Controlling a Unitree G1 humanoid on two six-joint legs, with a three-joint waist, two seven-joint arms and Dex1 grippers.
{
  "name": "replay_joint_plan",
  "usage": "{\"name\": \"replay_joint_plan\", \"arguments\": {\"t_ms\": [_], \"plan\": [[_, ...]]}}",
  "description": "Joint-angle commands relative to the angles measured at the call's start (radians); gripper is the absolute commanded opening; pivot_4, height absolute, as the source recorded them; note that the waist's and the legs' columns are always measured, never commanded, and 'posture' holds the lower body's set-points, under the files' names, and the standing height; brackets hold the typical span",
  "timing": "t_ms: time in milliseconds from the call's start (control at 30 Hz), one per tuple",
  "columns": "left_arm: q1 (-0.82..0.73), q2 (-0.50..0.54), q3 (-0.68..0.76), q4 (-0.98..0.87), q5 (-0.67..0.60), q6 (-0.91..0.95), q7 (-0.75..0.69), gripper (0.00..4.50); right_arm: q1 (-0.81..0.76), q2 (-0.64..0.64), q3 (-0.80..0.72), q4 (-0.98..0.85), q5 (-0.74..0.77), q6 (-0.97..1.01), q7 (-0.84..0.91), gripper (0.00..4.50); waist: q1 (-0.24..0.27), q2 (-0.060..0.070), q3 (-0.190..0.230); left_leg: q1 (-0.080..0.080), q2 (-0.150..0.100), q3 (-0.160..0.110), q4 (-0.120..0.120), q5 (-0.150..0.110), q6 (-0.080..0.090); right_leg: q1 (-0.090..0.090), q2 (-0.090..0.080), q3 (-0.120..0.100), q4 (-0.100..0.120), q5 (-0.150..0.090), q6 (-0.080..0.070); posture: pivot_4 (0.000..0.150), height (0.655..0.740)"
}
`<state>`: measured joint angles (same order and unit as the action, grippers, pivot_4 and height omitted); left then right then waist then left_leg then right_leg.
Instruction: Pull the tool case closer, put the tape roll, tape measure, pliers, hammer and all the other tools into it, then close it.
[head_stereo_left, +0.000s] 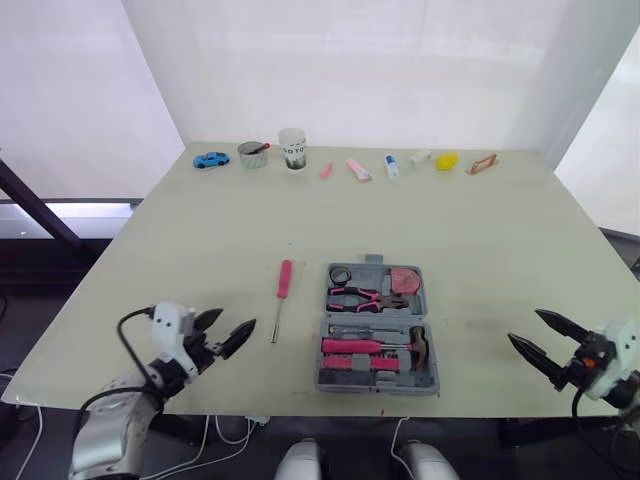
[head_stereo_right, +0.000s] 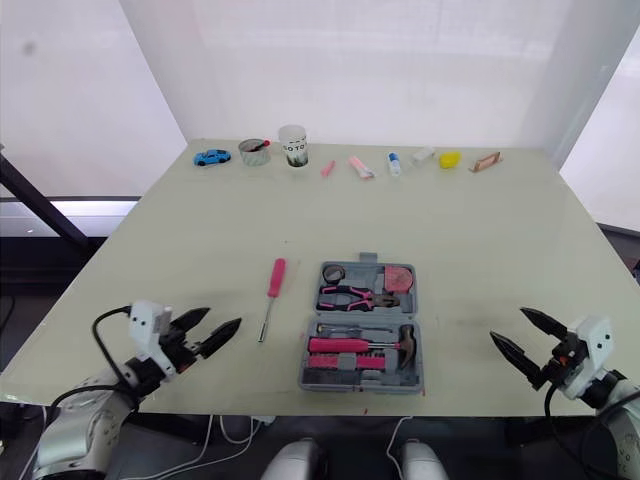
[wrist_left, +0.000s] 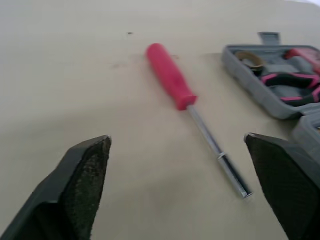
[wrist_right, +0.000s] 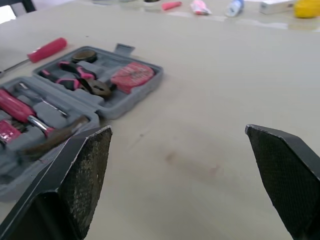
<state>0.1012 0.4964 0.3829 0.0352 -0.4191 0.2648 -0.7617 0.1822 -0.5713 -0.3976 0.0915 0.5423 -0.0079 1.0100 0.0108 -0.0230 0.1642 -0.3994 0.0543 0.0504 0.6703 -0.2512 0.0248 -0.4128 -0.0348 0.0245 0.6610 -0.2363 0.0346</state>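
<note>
Left gripper (head_stereo_left: 238, 318), right gripper (head_stereo_left: 524, 324) gape wide — red-handled steel screwdriver (head_stereo_left: 282, 290), nine o'clock of open grey plastic tool case (head_stereo_left: 422, 296), may roll if nudged.

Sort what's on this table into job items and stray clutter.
Job: tool case, red screwdriver beside it; tape roll, pliers, tape measure, hammer already inside.
Clutter along far edge: blue toy car, small bowl, white cup, yellow object.
</note>
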Motion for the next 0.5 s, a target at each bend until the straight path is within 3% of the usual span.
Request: {"name": "replay_joint_plan", "arguments": {"t_ms": [33,500], "plan": [[0.069,0.005,0.078,-0.056,-0.019,-0.040,0.036,4.46,0.030,0.000,-0.072,0.012,0.016,-0.041,-0.010,4.50,0.000,0.000,0.000,0.000,0.000,0.000,0.000,0.000,0.000,0.000,0.000,0.000,0.000,0.000,0.000,0.150,0.7400],[0.245,-0.003,0.176,-0.088,-0.040,-0.088,0.074,4.46,0.149,0.006,-0.183,0.111,0.004,-0.139,-0.037,4.50,0.000,0.000,0.000,0.001,0.002,0.001,-0.001,0.000,0.000,-0.001,-0.001,0.001,-0.002,-0.002,0.003,0.150,0.7400]]}}
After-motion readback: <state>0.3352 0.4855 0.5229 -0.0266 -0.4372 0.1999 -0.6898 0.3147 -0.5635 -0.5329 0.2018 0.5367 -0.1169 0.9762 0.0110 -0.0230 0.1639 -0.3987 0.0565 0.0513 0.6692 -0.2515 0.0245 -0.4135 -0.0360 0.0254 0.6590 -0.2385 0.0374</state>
